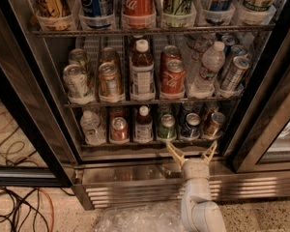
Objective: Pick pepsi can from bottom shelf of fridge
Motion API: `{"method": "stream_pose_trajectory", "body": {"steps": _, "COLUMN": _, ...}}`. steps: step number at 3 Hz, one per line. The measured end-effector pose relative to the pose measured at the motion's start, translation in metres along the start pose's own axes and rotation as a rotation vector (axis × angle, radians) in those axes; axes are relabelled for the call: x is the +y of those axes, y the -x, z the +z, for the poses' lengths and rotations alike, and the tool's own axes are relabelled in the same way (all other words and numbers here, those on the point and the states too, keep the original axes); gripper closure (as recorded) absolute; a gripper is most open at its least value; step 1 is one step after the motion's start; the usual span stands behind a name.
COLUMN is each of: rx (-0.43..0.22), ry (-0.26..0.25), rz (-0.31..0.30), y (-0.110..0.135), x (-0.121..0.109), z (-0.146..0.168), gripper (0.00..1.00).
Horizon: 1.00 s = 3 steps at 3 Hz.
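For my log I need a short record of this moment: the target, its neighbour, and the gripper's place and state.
target: pepsi can, upright on the bottom shelf of the fridge
neighbour, image left: green can
gripper place: gripper in front of the shelf edge, just below the target
gripper state: open, holding nothing
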<state>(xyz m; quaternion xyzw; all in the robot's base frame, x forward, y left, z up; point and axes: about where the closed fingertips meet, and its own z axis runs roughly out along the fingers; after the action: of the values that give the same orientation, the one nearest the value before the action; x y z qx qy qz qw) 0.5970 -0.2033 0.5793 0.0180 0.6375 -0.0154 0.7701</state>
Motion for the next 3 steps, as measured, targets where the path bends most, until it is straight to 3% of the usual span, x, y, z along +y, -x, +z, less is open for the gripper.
{"method": "stream_pose_trajectory", "body": {"steps": 1, "rx": -0.001, "ry": 0.0, "rz": 0.0, "y": 0.0, "x": 0.0004, "z": 0.0001, "gripper": 0.0}}
{"method": "stream_pose_trajectory", "body": {"steps": 2, "rx": -0.001, "ry": 0.0, "rz": 0.0, "y": 0.0, "x": 0.0004, "z": 0.0001, "gripper": 0.16}}
{"method": "stream_pose_trajectory", "body": {"steps": 3, "rx": -0.001, "ry": 0.0, "rz": 0.0, "y": 0.0, "x": 0.0004, "z": 0.0001, "gripper": 0.23}}
